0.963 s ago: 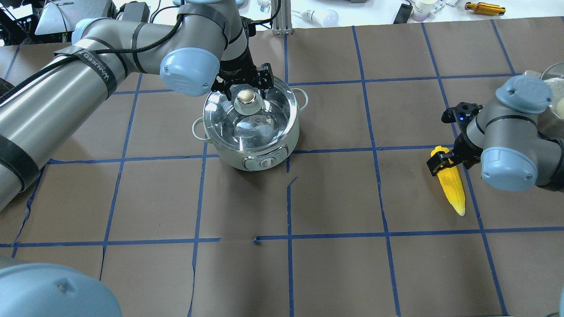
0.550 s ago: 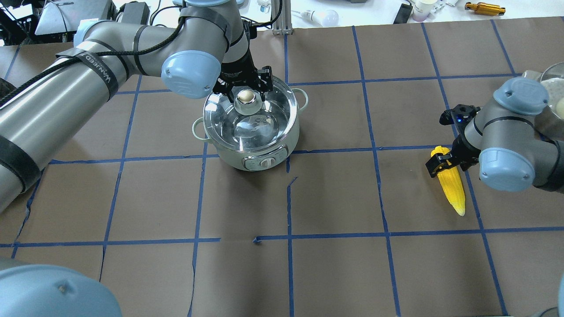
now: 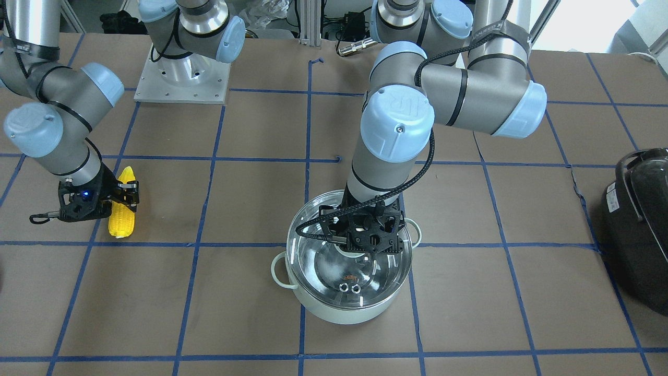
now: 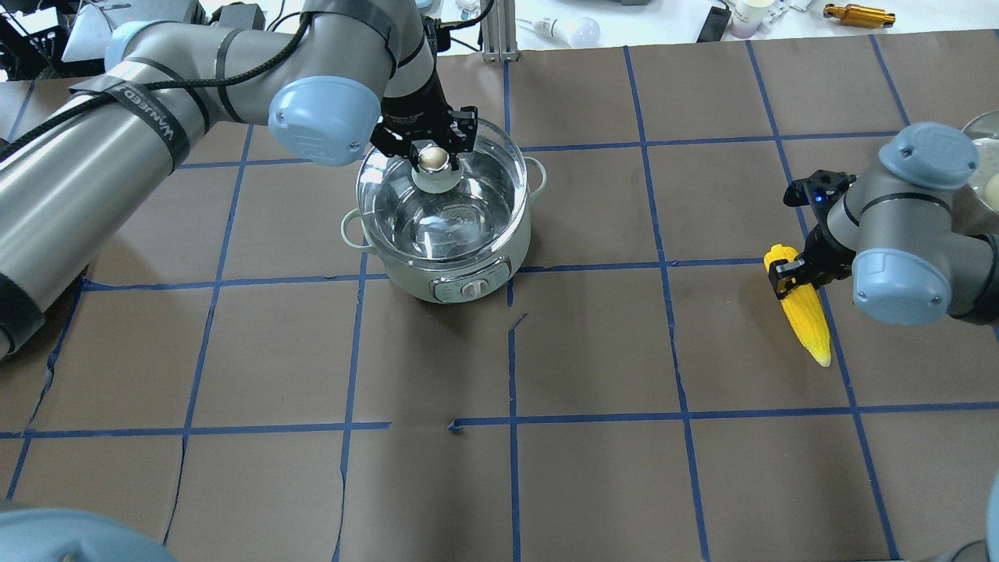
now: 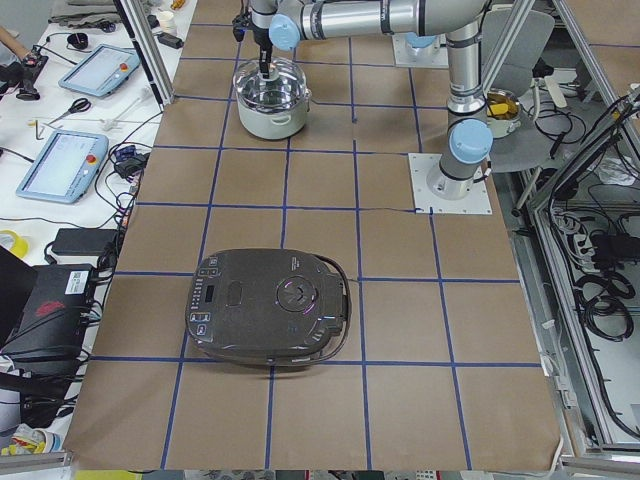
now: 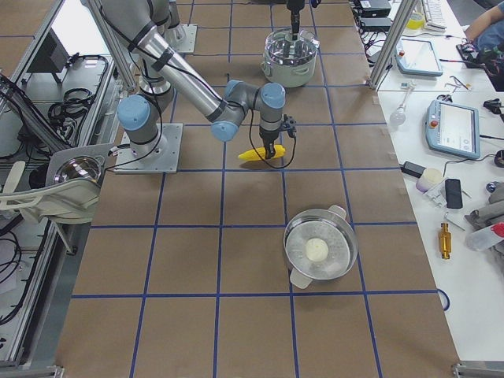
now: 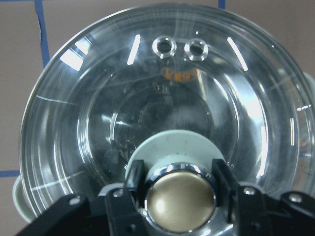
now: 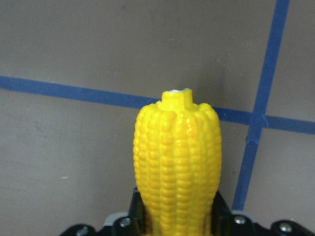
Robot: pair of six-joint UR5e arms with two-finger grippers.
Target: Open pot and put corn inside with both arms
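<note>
The pale mint-green pot (image 4: 468, 273) stands at the table's middle back. It also shows in the front view (image 3: 342, 308). My left gripper (image 4: 435, 156) is shut on the pale knob (image 7: 179, 199) of the clear glass lid (image 4: 460, 203) and holds the lid slightly raised over the pot. My right gripper (image 4: 792, 275) is shut on the thick end of the yellow corn (image 4: 808, 324) at the table's right side. The corn's tapered tip points toward the near edge. The right wrist view shows the corn (image 8: 177, 157) between the jaws, above the brown mat.
A large black appliance (image 3: 639, 230) lies at the table's end on my left side. A steel steamer pot (image 6: 319, 252) with a white ball inside stands past the corn on my right side. Blue tape lines (image 4: 511, 351) cross the brown mat.
My left gripper has lifted the lid by its knob. My right gripper has shifted the corn slightly away from the near edge.
</note>
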